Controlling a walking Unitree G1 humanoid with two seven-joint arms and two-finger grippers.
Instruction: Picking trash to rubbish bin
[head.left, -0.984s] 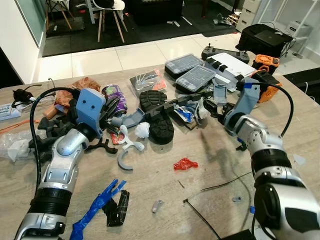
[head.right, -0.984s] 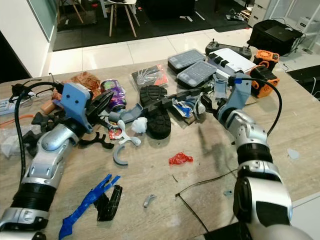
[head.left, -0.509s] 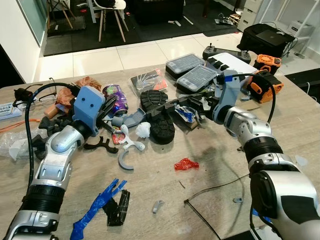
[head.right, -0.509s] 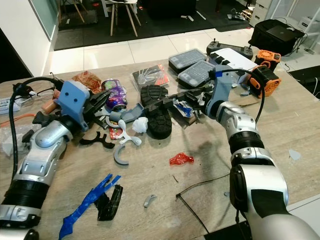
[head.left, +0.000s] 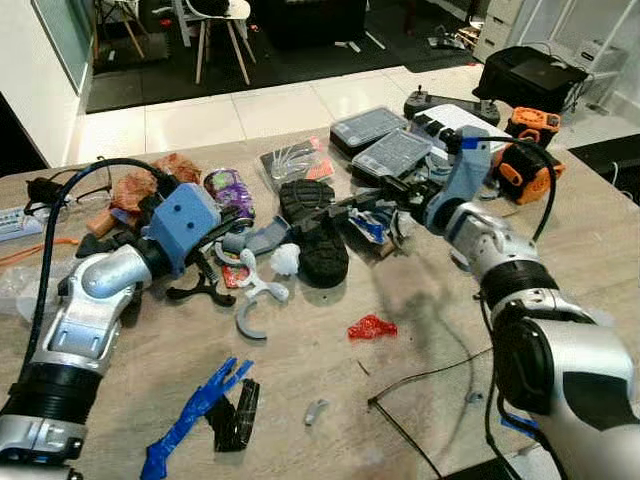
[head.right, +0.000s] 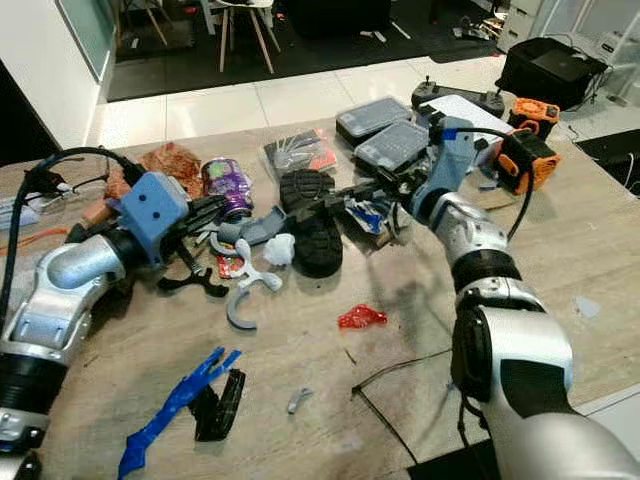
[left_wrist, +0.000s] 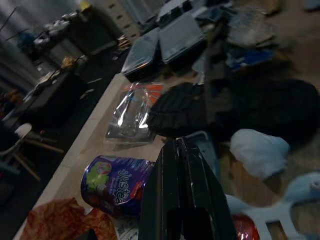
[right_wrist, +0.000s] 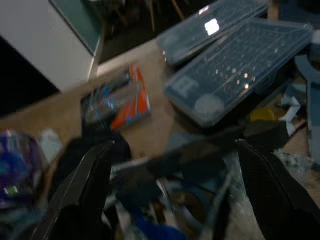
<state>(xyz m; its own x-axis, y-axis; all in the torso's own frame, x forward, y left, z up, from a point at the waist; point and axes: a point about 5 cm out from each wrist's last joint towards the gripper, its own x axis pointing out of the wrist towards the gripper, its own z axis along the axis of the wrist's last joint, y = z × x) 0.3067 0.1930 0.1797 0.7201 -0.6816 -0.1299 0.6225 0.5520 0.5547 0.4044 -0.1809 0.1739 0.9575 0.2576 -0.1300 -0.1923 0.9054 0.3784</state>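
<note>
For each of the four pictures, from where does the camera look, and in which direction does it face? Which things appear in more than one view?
Left eye view: from the head, down at the cluttered table; both silver arms show.
Right eye view: beside it, same scene.
Left wrist view: along the shut left gripper toward the purple can and black shoe.
Right wrist view: between the open right gripper fingers, toward the clear cases.
Shared: the orange blister pack appears in both wrist views.
</note>
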